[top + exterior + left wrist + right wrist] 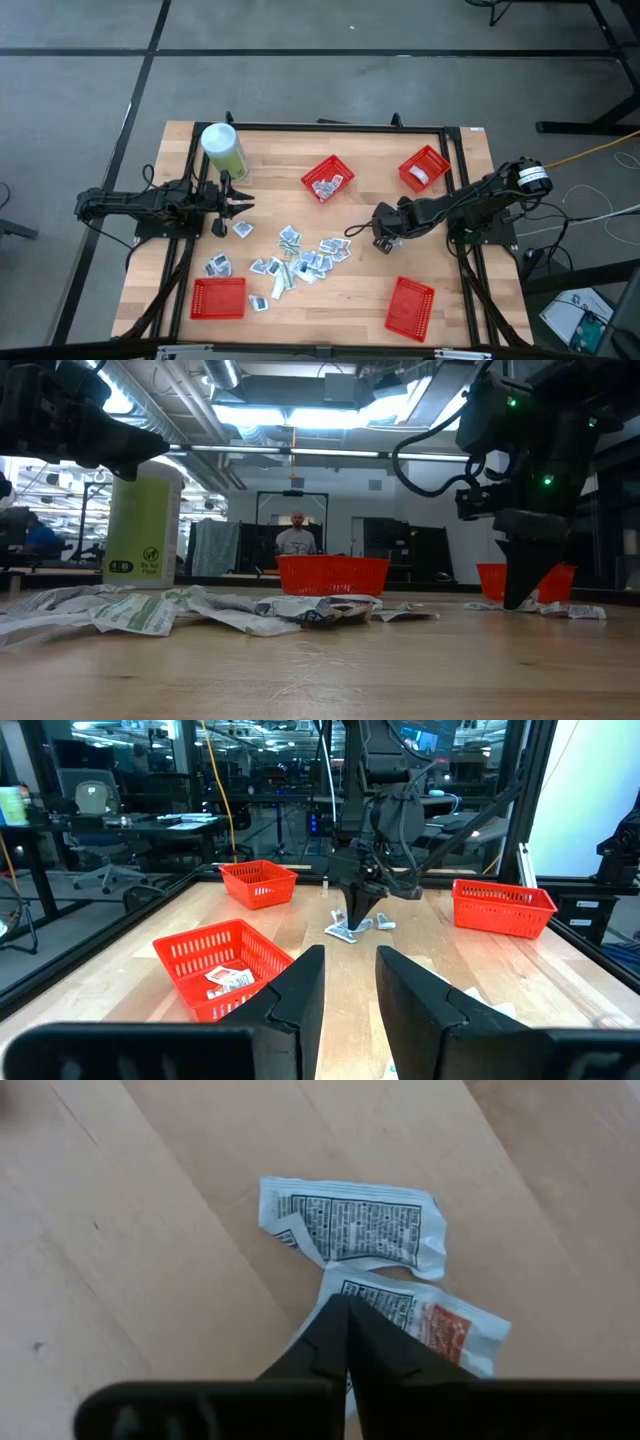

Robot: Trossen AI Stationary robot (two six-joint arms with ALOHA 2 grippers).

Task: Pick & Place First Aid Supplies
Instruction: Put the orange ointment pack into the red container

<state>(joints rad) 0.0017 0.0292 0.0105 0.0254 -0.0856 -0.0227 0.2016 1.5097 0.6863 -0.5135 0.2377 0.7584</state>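
The right tool (347, 1325) is closed down at the tabletop (150, 1230) — pinching the packet (440, 1325) under its tips, it seems. The next move is to open again, still down at the packets; the left tool (240, 205) waits open.

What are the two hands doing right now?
Right hand shut, tips down on a packet on the table. Left hand open, waiting beside the green canister. Nothing blocking.

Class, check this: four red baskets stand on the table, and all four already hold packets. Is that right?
Not quite. There are four, but the high view shows packets only in the two far baskets. The two near baskets hold none. The remaining packets lie loose on the table.
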